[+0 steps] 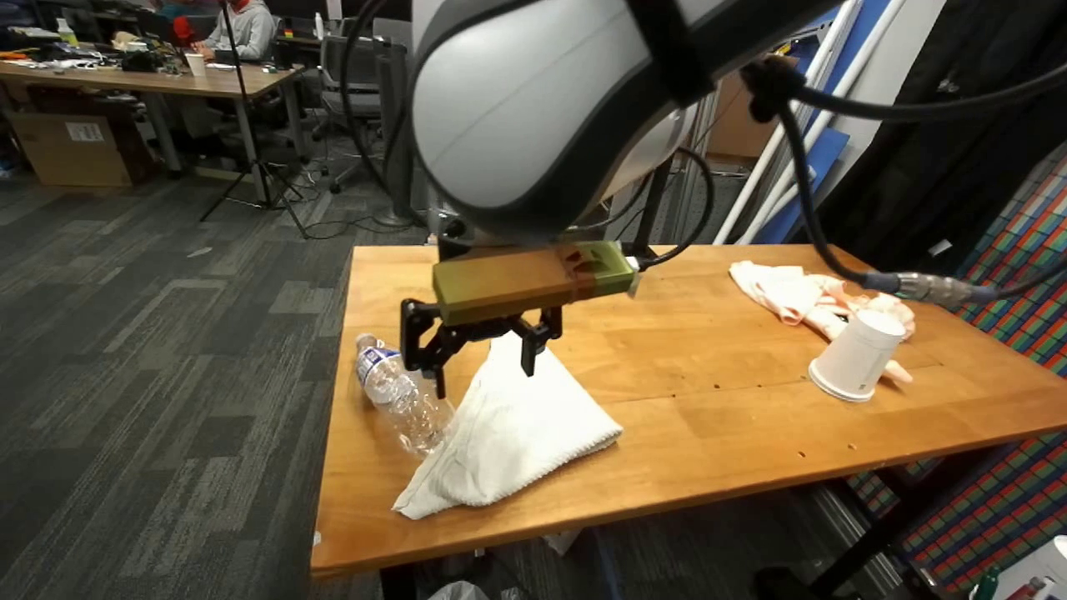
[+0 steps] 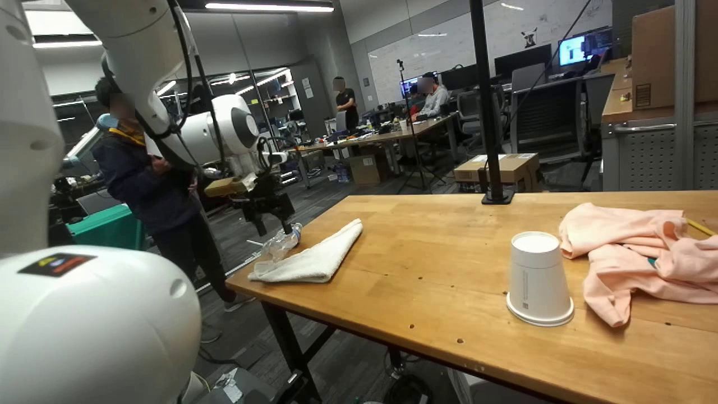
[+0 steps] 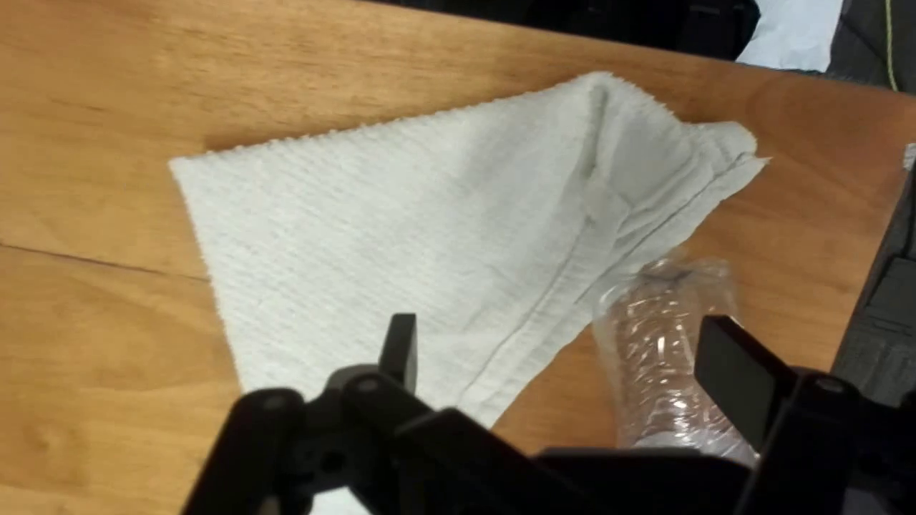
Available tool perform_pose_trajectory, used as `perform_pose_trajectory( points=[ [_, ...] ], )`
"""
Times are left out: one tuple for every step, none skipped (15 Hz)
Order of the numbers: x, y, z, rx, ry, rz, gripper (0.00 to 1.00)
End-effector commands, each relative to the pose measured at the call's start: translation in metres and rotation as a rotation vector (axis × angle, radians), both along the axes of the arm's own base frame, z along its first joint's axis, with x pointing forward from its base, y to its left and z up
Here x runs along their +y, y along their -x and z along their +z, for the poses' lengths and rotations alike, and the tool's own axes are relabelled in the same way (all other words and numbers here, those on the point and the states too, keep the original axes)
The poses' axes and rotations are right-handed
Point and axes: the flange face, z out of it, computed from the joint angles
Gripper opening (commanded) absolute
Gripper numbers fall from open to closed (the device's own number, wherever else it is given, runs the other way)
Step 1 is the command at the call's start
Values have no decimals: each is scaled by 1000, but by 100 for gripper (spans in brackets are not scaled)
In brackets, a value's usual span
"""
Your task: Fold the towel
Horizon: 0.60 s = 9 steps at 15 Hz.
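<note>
In an exterior view, your spread claw [image 1: 484, 382] hides some of the towel [image 1: 533, 433] on the table [image 1: 708, 358]. In an exterior view, the clear bottle [image 2: 279, 246] is indistinct. In the wrist view, your claw blocks part of both.

the towel [image 3: 408, 250] is white with faint ribbing, the fingers [image 3: 737, 379] black, the table [image 2: 426, 252] honey-brown, the cloth [image 2: 631, 272] pink.

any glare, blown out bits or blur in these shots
Wrist view: bright glints on the clear plastic bottle, soft edges on the black gripper fingers; in an exterior view, the white cloth towel looks partly washed out; in an exterior view, a long white ceiling light is blown out, a dark-jacketed person's face blurred.
</note>
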Motion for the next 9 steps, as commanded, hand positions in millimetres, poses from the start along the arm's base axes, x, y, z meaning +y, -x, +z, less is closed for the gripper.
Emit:
perform_pose_trajectory(
  points=[
    [-59, -1, 24, -40, -19, -13, 100],
    [-75, -3, 26, -43, -19, -14, 100],
    [-93, -3, 28, -44, -13, -16, 100],
    [-111, -2, 31, -46, -5, -18, 100],
    [-128, -2, 36, -55, -4, -18, 100],
    [-145, -1, 42, -69, -2, -21, 100],
    [-165, 2, 52, -89, -5, -25, 100],
    [-181, 3, 61, -108, -9, -31, 100],
    [-152, -13, 38, -51, 26, -31, 100]
  ],
)
